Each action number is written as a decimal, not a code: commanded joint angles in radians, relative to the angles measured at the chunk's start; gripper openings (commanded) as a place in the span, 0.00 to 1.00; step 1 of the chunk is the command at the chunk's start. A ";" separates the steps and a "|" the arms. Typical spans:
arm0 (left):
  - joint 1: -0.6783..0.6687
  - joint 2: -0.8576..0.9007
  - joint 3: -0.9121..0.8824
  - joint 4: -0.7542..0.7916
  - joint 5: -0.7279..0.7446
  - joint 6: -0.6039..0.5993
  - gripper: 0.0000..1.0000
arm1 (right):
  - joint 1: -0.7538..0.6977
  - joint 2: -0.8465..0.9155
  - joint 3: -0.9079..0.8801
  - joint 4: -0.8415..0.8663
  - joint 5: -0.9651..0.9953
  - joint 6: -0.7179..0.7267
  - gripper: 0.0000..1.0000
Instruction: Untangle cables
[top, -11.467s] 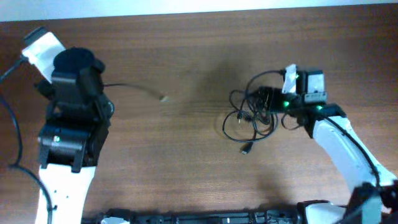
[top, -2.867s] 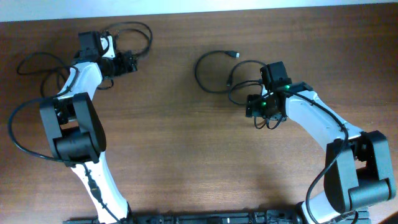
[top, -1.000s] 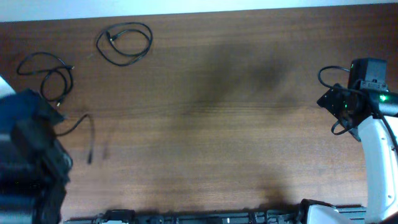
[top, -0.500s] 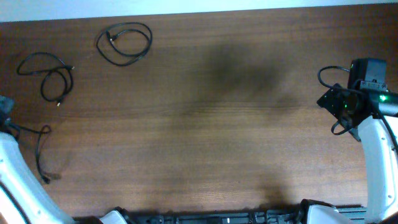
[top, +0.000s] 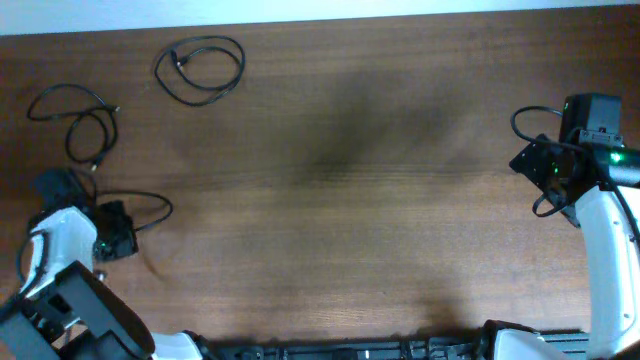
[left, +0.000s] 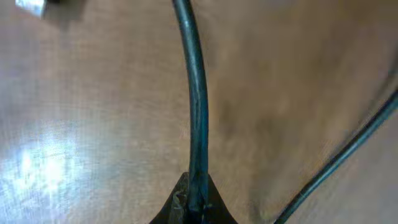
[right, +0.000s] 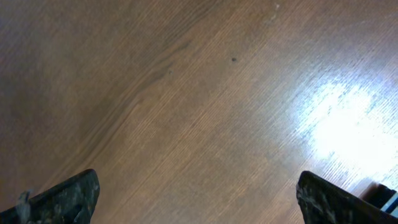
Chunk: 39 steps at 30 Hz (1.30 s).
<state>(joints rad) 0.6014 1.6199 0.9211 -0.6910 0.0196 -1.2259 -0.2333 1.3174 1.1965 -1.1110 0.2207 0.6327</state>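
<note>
Three thin black cables lie apart on the left of the wooden table. One coiled cable is at the back, a second cable lies left of it. My left gripper is shut on the third cable, which loops to the right of it. In the left wrist view the jaws pinch this cable, another stretch of it crosses at the right, and a small plug shows at the top left. My right gripper is open and empty over bare wood.
The wooden table's far edge runs along the top of the overhead view. Thicker black wires hang on the right arm near the right edge. The left arm's white body sits at the front left corner.
My left arm has carried the third cable to the left; its loop now lies further left. The right arm has moved up and to the right.
</note>
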 joint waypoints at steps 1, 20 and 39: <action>-0.064 0.002 -0.005 0.022 -0.036 0.256 0.00 | -0.004 0.000 0.004 0.000 0.016 0.012 0.99; -0.067 -0.199 0.243 -0.208 0.207 0.699 0.99 | -0.004 -0.001 0.004 0.000 0.016 0.012 0.99; 0.437 -0.396 0.144 -0.573 -0.204 0.321 0.64 | -0.004 -0.001 0.004 0.000 0.016 0.012 0.99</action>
<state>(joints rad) 0.8761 1.2278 1.1252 -1.2716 -0.1551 -0.8944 -0.2333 1.3178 1.1965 -1.1118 0.2207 0.6327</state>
